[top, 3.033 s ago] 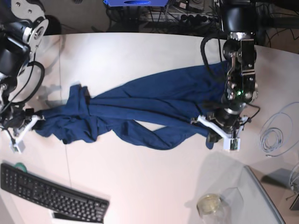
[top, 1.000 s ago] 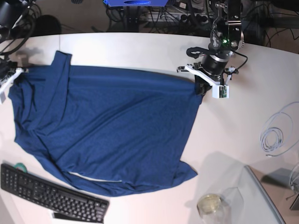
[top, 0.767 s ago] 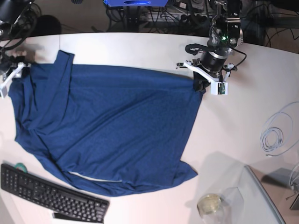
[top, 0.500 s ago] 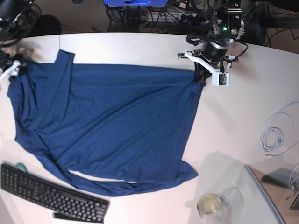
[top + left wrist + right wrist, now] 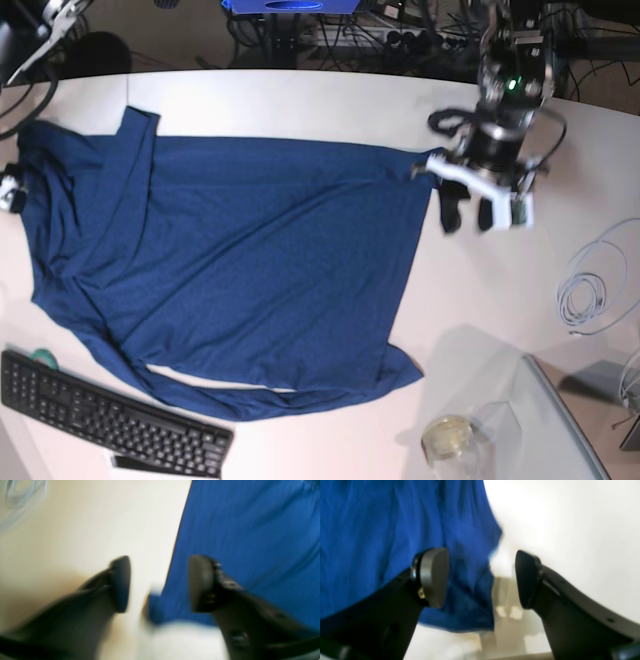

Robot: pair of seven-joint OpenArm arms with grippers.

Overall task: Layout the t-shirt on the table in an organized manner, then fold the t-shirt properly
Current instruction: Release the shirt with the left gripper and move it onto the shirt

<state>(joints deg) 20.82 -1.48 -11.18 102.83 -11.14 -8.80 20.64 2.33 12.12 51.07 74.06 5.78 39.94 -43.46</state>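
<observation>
The t-shirt [image 5: 240,270] lies spread nearly flat across the middle and left of the white table [image 5: 480,330], dark navy, with a folded band of cloth running down its left side and its lower hem curling into a narrow strip just above the black keyboard [image 5: 110,425]. Its upper right corner sits just beside the left gripper [image 5: 470,213], which hangs above the bare tabletop with its jaws apart and nothing between them; in the left wrist view the cloth's edge [image 5: 250,542] runs between the two dark fingers [image 5: 200,582], clear of both. The right gripper [image 5: 481,577] also stands with jaws spread, over the shirt's left edge [image 5: 395,530], gripping nothing; in the base view only a small part of it shows at the far left border. A coiled white cable [image 5: 590,285] lies near the right edge, and a clear tray [image 5: 545,430] with a glass jar [image 5: 448,438] occupies the lower right corner
</observation>
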